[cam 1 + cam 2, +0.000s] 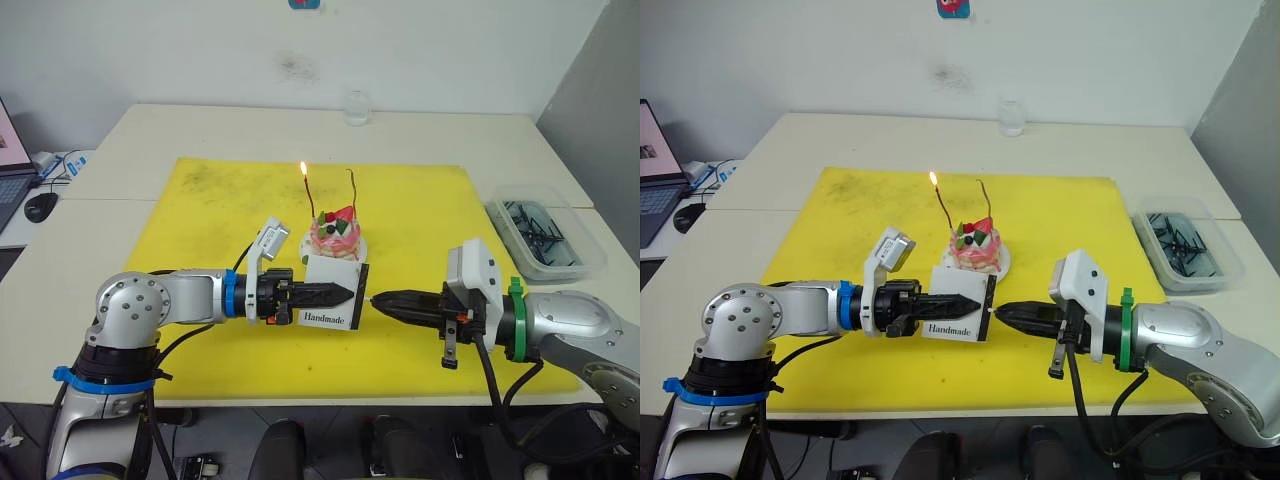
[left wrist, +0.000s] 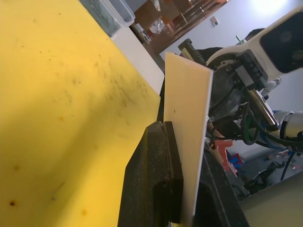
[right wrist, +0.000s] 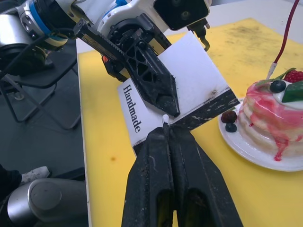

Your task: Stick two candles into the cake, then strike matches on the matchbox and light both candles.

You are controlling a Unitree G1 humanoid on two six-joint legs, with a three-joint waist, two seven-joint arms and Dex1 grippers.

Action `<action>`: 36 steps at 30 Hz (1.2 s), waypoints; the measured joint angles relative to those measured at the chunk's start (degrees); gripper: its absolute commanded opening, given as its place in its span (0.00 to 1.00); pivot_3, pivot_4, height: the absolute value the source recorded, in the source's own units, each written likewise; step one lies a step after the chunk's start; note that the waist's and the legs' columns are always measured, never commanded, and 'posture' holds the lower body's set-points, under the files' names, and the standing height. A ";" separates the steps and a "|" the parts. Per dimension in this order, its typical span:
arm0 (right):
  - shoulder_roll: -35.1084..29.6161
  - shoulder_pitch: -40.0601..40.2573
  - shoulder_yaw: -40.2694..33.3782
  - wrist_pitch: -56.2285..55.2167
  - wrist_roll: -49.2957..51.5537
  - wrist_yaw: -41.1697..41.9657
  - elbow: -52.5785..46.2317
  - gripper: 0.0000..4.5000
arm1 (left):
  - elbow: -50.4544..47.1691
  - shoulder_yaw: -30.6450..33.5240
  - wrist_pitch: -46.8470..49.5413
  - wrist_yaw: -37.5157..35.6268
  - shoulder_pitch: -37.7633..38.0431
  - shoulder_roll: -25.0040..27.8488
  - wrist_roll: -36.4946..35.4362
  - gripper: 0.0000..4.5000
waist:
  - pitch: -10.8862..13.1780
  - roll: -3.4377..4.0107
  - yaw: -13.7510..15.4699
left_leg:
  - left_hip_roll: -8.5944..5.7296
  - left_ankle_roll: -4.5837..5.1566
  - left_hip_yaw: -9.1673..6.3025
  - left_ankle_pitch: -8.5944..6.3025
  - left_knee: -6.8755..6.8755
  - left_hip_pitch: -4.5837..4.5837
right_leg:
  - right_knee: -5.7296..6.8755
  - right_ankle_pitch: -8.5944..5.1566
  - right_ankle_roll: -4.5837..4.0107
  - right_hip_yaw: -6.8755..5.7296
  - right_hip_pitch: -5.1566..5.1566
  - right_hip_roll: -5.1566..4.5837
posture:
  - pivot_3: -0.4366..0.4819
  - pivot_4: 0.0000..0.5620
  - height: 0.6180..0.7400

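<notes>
Left end effector (image 1: 335, 294) clamps matchbox (image 1: 333, 291) upright above yellow mat (image 1: 200, 220), just before cake (image 1: 335, 237). Right end effector (image 3: 166, 128) pinched on match (image 3: 165, 118), tip at striking strip. One candle (image 1: 307, 192) lit (other (image 1: 352, 187) unlit). Risk: hard stroke snaps match, or box twists in grip.

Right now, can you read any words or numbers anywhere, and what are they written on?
"Handmade": black letters on the white matchbox held by the left gripper, in front of the cake.
The laptop screen at the table's edge shows something, too small to read.
The sticker on the wall is cut off and unreadable.
No numbers can be read.
</notes>
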 measured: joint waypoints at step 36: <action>0.77 -5.43 3.99 1.42 -6.89 5.04 2.40 0.01 | -0.01 -0.04 1.47 -2.43 -0.85 -0.44 2.59 0.00 | 0.00 0.00 -0.04 | 0.01 0.00 0.00 0.00 0.00 0.00 | 0.01 0.00 0.00 -0.01 0.00 0.00 | 0.48 0.27 1.00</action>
